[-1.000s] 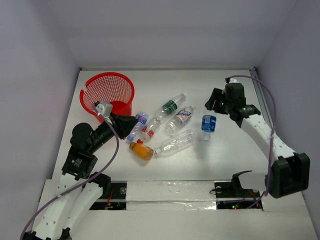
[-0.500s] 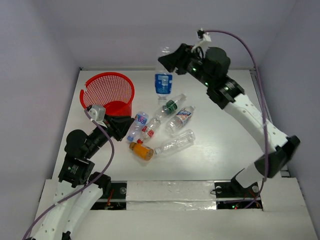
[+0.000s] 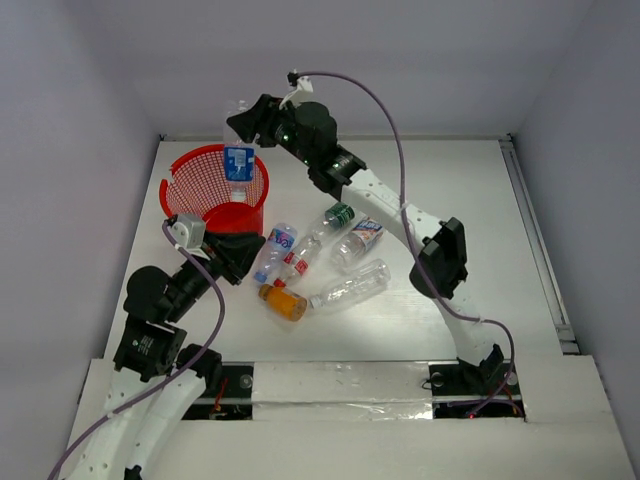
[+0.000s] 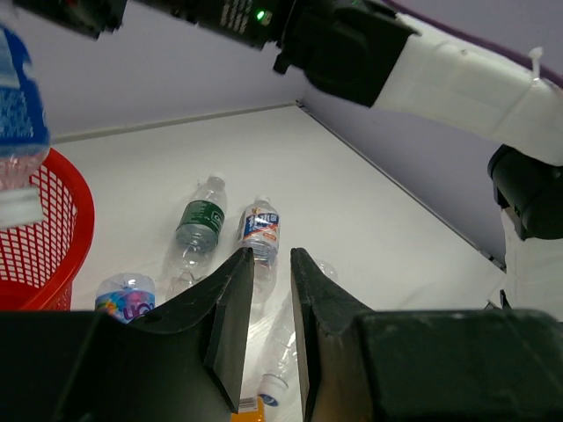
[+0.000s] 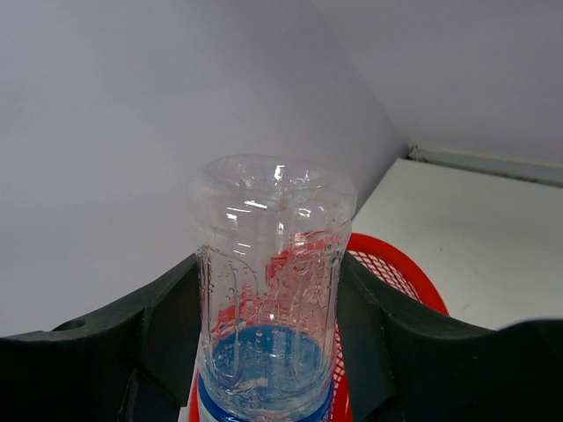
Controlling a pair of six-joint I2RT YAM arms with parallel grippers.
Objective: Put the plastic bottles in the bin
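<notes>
My right gripper is shut on a clear bottle with a blue label and holds it upside down above the round red mesh bin. In the right wrist view my right gripper clamps the bottle, with the bin's rim below. My left gripper is empty, its jaws a narrow gap apart, low beside the bottles lying on the table: green-labelled, red-white labelled, plain clear, orange with red cap, blue-purple labelled.
A small red-labelled bottle lies between the blue-purple one and the green one. The right arm spans the table's middle above the bottles. White walls enclose the table on three sides. The bin's rim shows at the left wrist view's left.
The right arm lifted the blue-labelled bottle from the right of the table and swung it left to above the bin. The left arm drew back slightly.
</notes>
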